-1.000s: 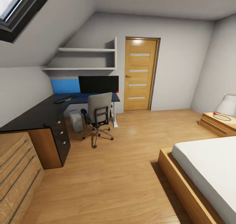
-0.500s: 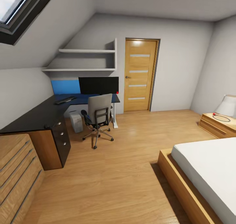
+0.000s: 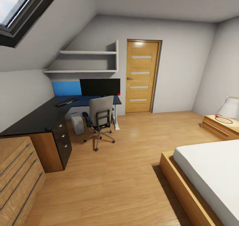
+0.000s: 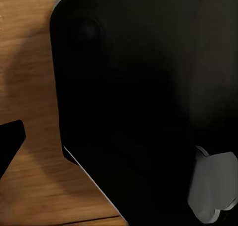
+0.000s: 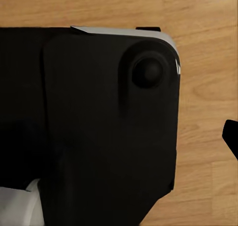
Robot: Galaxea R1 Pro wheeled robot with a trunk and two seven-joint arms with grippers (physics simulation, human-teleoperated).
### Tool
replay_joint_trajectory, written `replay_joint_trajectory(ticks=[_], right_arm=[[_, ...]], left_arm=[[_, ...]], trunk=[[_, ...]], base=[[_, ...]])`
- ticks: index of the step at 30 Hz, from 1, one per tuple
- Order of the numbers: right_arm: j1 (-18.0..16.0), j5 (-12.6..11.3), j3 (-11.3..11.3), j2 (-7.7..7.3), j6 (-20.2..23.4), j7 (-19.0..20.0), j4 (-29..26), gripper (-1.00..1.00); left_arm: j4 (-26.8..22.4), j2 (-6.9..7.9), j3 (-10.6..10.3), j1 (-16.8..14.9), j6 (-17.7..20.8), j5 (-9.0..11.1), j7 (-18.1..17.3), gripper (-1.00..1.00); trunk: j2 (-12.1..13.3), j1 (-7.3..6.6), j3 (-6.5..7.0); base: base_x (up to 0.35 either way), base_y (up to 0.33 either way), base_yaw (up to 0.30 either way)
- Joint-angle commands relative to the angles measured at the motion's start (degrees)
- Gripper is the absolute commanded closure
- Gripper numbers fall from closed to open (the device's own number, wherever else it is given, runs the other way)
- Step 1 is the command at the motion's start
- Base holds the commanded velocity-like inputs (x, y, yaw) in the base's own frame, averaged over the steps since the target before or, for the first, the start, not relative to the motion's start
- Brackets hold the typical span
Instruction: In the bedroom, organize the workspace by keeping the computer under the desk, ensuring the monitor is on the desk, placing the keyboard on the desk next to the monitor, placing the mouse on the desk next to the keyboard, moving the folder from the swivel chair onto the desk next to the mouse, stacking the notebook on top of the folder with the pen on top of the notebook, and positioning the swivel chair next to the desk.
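Head view: wood floor (image 3: 126, 173), black desk (image 3: 36, 118) carrying monitor (image 3: 99, 86), chair (image 3: 99, 118) beside it; finger state cannot be told.

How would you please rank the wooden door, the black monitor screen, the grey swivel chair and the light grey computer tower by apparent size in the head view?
1. wooden door
2. grey swivel chair and black monitor screen: too alike
3. light grey computer tower

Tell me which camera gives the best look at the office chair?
The head view. It takes in the whole swivel chair, from grey backrest to chrome star base, standing on the wooden floor by the desk with its back to the camera. The two wrist views look down at the robot's own dark body and the floor planks, so they tell nothing about the chair.
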Motion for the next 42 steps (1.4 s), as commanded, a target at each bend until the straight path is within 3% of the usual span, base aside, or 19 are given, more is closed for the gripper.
replay_joint_trajectory(ticks=[1,6,9,12,17,20,23,24,25,27,29,30,36,39,42], right_arm=[[-0.02,0.00,0.00,0.00,-0.21,0.01,-0.02,-1.00],[-0.02,0.13,0.08,-0.10,-3.24,0.05,-1.91,-1.00],[-0.02,0.05,-0.05,-0.10,-8.90,-0.06,-4.23,-1.00],[-0.02,-0.10,-0.18,-0.03,-10.76,-0.17,-6.32,-1.00],[-0.02,-0.21,-0.31,0.07,-11.67,-0.28,-11.07,-1.00],[-0.07,-0.28,-0.37,0.04,-11.93,-0.35,-17.52,-1.00],[-0.15,-0.27,-0.42,-0.22,-12.21,-0.56,-24.07,-1.00],[-0.23,-0.27,-0.43,-0.55,-12.55,-0.73,-25.26,-1.00],[-0.32,-0.27,-0.42,-1.09,-13.98,-0.92,-25.85,-1.00],[-0.34,-0.27,-0.42,-1.21,-15.27,-0.96,-25.34,-1.00],[-0.36,-0.28,-0.42,-1.32,-17.82,-1.00,-23.55,-1.00],[-0.37,-0.23,-0.39,-1.38,-20.81,-1.02,-21.33,-1.00],[-0.38,-0.03,-0.36,-1.57,-28.24,-1.10,-17.79,-1.00],[-0.38,0.01,-0.27,-1.60,-29.08,-1.09,-17.42,-1.00],[-0.38,0.09,-0.11,-1.50,-29.18,-1.06,-17.27,-1.00]], left_arm=[[-0.05,0.04,0.02,-0.02,-0.02,0.02,-0.01,-1.00],[-1.98,0.60,0.06,-0.02,-0.18,0.05,-0.01,-1.00],[-8.70,0.91,0.07,-0.02,-0.22,0.06,0.28,-1.00],[-13.30,1.02,0.07,-0.06,-0.20,0.06,0.46,-1.00],[-18.76,1.07,0.12,-0.11,0.02,0.14,0.62,-1.00],[-21.63,0.97,0.14,-0.16,0.12,0.93,0.72,-1.00],[-23.19,0.89,0.19,-0.18,-0.05,4.02,0.67,-1.00],[-23.33,0.90,0.21,-0.19,-0.13,6.05,0.65,-1.00],[-23.46,1.04,0.33,-0.19,-0.56,10.31,0.56,-1.00],[-23.48,1.40,0.34,-0.19,-1.52,11.89,0.51,-1.00],[-23.11,2.35,0.27,-0.20,-4.12,13.32,0.43,-1.00],[-21.62,2.95,0.17,-0.20,-7.75,13.98,0.34,-1.00],[-15.65,2.52,-1.00,-0.20,-22.86,14.43,0.19,-1.00],[-13.73,2.37,-1.39,-0.20,-25.51,14.50,0.17,-1.00],[-12.86,2.38,-1.51,-0.20,-25.84,14.48,0.17,-1.00]], trunk=[[0.38,-0.23,0.13],[1.98,-1.10,0.84],[1.98,-1.10,0.84],[3.19,-1.76,1.38],[5.19,-2.86,2.28],[6.39,-3.52,2.82],[7.60,-4.18,3.36],[8.00,-4.40,3.54],[8.40,-4.62,3.72],[8.80,-4.84,3.90],[8.80,-4.84,3.90],[8.80,-4.84,3.90],[8.80,-4.84,3.90],[8.80,-4.84,3.90],[8.80,-4.84,3.90]], base=[[0.000,0.000,0.000],[0.000,0.000,0.000],[0.000,0.000,0.000],[0.000,0.000,0.000],[0.000,0.000,0.000],[0.000,0.000,0.000],[0.000,0.000,0.000],[0.000,0.000,0.000],[0.000,0.000,0.000],[0.000,0.000,0.000],[0.000,0.000,0.000],[0.000,0.000,0.000],[0.000,0.000,0.000],[0.000,0.000,-0.044],[0.000,0.000,-0.167]])
